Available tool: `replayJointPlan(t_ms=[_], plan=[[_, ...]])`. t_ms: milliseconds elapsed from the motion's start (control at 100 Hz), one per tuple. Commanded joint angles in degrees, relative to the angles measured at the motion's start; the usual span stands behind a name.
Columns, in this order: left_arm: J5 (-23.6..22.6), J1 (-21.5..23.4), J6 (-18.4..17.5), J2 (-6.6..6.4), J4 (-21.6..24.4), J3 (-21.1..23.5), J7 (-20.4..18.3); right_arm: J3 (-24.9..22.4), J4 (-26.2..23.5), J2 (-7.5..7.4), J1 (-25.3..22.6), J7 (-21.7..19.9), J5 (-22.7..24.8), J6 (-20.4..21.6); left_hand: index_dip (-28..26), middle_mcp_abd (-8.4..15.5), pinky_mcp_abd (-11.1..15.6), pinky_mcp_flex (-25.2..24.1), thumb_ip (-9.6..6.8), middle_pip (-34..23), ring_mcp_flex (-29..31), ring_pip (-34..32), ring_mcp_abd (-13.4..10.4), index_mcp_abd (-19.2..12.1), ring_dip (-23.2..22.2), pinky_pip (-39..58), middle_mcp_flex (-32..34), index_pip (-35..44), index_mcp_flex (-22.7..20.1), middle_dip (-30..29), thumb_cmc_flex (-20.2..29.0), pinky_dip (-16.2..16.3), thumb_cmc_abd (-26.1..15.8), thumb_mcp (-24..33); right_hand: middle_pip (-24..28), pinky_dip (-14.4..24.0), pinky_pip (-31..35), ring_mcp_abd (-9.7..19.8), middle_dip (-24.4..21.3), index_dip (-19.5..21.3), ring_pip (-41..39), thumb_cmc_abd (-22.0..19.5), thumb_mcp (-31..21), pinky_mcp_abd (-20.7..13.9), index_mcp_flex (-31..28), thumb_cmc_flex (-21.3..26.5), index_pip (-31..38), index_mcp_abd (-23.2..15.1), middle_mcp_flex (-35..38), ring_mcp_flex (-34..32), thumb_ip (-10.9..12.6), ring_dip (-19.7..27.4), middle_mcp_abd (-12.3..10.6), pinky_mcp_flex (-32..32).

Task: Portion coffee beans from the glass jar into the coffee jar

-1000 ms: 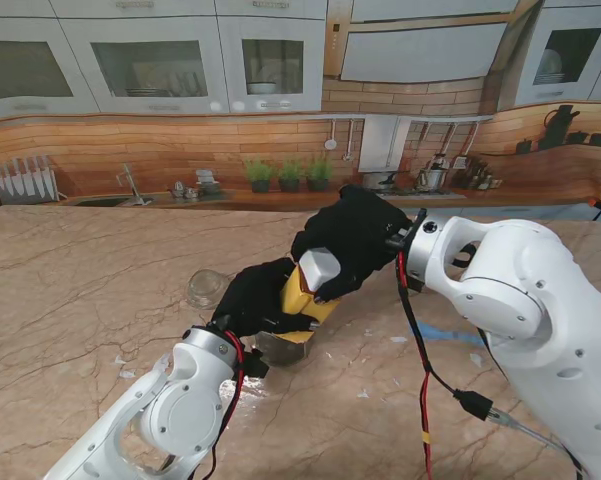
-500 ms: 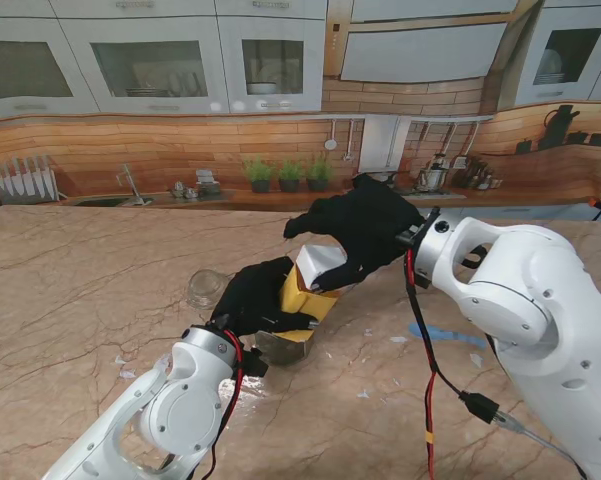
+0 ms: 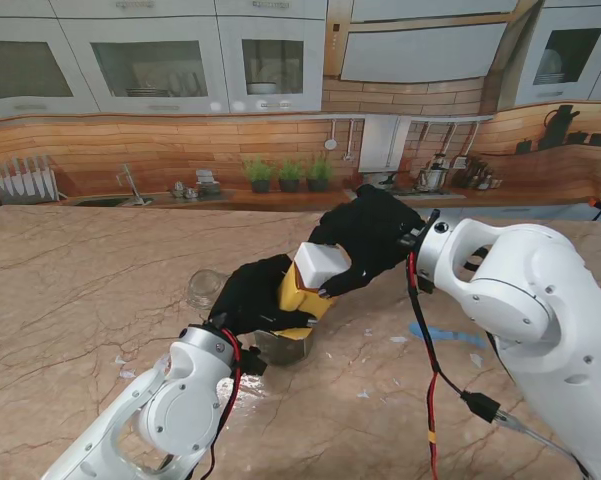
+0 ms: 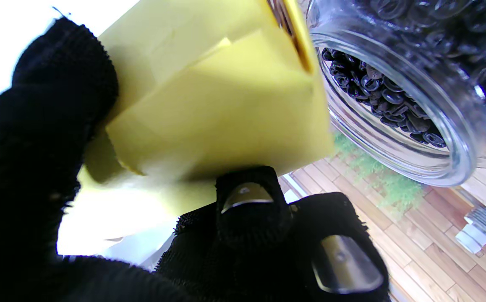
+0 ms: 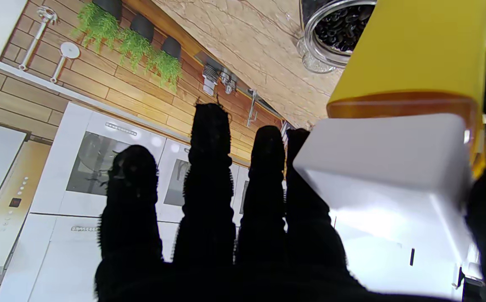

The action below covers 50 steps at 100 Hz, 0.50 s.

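The yellow coffee jar (image 3: 298, 298) with a white lid (image 3: 320, 265) hangs tilted over the table, its lid end toward my right arm. My left hand (image 3: 248, 295) is shut around its yellow body (image 4: 209, 96). My right hand (image 3: 370, 235) grips the white lid (image 5: 385, 151) between thumb and forefinger, the other fingers (image 5: 209, 176) stretched out straight. Just beneath stands the open glass jar (image 3: 283, 346), with dark coffee beans (image 4: 385, 105) showing through its mouth (image 5: 335, 29).
A round glass lid (image 3: 207, 288) lies on the marble table (image 3: 80, 300), to the left of the jars. A blue tape mark (image 3: 445, 335) sits on the table by my right arm. Red and black cables (image 3: 425, 360) hang from the right wrist.
The right hand moved slightly sideways and is closing on the white lid. The lid end now sits slightly higher and more turned up. The left hand kept still.
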<state>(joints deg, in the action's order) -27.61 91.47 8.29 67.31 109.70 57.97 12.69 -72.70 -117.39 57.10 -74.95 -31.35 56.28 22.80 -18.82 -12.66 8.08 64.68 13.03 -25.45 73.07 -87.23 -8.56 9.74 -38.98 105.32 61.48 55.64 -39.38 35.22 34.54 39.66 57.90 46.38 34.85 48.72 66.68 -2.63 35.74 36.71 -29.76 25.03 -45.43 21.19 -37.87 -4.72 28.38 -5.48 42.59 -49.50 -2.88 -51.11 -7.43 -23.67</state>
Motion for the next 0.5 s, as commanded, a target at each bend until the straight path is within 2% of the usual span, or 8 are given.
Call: replayJointPlan(t_ms=[0,70,120,170,280,330,360,490], plan=[[0.08,0.36,-0.36,0.36,0.59,0.21,0.26,0.45,0.77,0.10,0.09,0.45,-1.18,0.16,-3.76,6.51,8.34,-0.78,-6.21,-5.03,0.10,-0.09,0.75,-13.05,-0.33,14.12,9.88,15.32,-5.11,1.93,11.33,-0.39,-10.29,14.10,2.43,1.05,1.24,0.94,1.17,2.39,-0.97,1.92,-0.10,0.67,-4.94,4.44,4.78,-8.78,2.77,-1.57,0.03,-0.64,-2.98,-0.59],[0.07,0.35,-0.49,0.34,0.61,0.27,0.22,0.59,1.40,0.18,0.36,1.41,-1.91,0.49,-3.79,6.48,8.34,-0.78,-6.22,-5.06,0.10,-0.09,0.75,-13.03,-0.33,14.12,9.95,15.37,-5.19,1.93,11.33,-0.39,-10.29,14.12,3.50,0.88,1.57,1.64,1.64,3.76,-1.48,4.32,0.41,0.40,-8.23,9.40,8.06,-12.80,6.09,-3.06,-0.57,-0.66,-5.81,-1.43],[0.07,0.36,-0.56,0.34,0.62,0.33,0.22,0.63,1.94,0.26,0.57,2.34,-2.39,1.00,-3.76,6.46,8.34,-0.78,-6.21,-5.04,0.10,-0.09,0.75,-13.00,-0.33,14.12,9.92,15.33,-5.14,1.91,11.30,-0.39,-10.32,14.10,3.98,0.53,1.87,2.31,1.90,4.45,-1.70,3.60,2.47,0.15,-9.53,13.37,10.27,-15.39,7.99,-4.00,-0.76,-0.52,-7.68,-2.14],[0.06,0.39,-0.63,0.33,0.62,0.38,0.24,0.62,2.34,0.31,0.77,2.94,-3.00,1.46,-3.77,6.54,8.34,-0.78,-6.20,-5.04,0.10,-0.09,0.76,-13.03,-0.33,14.12,9.91,15.33,-5.13,1.90,11.31,-0.39,-10.21,14.07,4.69,0.12,2.10,2.97,2.34,-0.30,-1.99,4.87,5.61,-0.07,-9.88,19.45,14.85,-19.26,9.49,-4.63,-3.77,-0.46,-9.10,-2.33],[0.08,0.54,-0.71,0.29,0.72,0.52,0.11,0.47,3.05,0.49,1.06,4.57,-3.68,2.29,-3.78,6.55,8.34,-0.78,-6.19,-5.04,0.10,-0.09,0.76,-13.06,-0.33,14.12,9.92,15.33,-5.10,1.91,11.31,-0.39,-10.24,14.10,5.32,-0.36,2.35,3.65,2.20,-6.53,-2.34,3.65,10.78,-0.33,-10.37,27.75,22.34,-25.85,12.12,-6.02,-4.18,-0.17,-11.35,-3.01],[0.09,0.60,-0.70,0.27,0.76,0.54,0.06,0.39,3.14,0.52,1.18,4.69,-4.25,2.28,-3.79,6.48,8.34,-0.78,-6.17,-5.04,0.10,-0.09,0.76,-13.00,-0.33,14.12,9.95,15.37,-5.19,1.89,11.31,-0.39,-10.11,14.09,5.17,-0.47,2.27,3.64,2.05,-7.68,-2.29,1.50,12.19,-0.43,-11.19,28.90,22.87,-26.50,12.29,-6.30,-4.43,-0.05,-11.70,-3.07],[0.10,0.63,-0.69,0.26,0.77,0.55,0.01,0.30,3.23,0.55,1.22,4.95,-4.44,2.36,-3.77,6.49,8.34,-0.78,-6.17,-5.03,0.10,-0.09,0.76,-13.04,-0.33,14.12,9.94,15.35,-5.21,1.89,11.29,-0.39,-10.20,14.11,5.20,-0.54,2.40,3.77,2.00,-8.68,-2.35,0.28,14.00,-0.51,-11.34,29.97,23.64,-26.73,12.28,-6.47,-3.64,-0.01,-11.75,-3.17],[0.05,0.77,-0.54,0.19,0.79,0.54,-0.24,-0.17,3.46,0.70,1.46,5.98,-5.48,2.68,-3.74,6.47,8.34,-0.78,-6.17,-5.03,0.10,-0.09,0.76,-13.02,-0.33,14.12,9.98,15.31,-5.19,1.89,11.32,-0.39,-10.20,14.15,5.37,-0.77,2.56,4.14,2.06,-9.24,-2.45,-2.56,16.50,-0.87,-11.59,32.16,23.89,-26.78,12.22,-6.83,-3.86,0.07,-12.09,-3.64]])
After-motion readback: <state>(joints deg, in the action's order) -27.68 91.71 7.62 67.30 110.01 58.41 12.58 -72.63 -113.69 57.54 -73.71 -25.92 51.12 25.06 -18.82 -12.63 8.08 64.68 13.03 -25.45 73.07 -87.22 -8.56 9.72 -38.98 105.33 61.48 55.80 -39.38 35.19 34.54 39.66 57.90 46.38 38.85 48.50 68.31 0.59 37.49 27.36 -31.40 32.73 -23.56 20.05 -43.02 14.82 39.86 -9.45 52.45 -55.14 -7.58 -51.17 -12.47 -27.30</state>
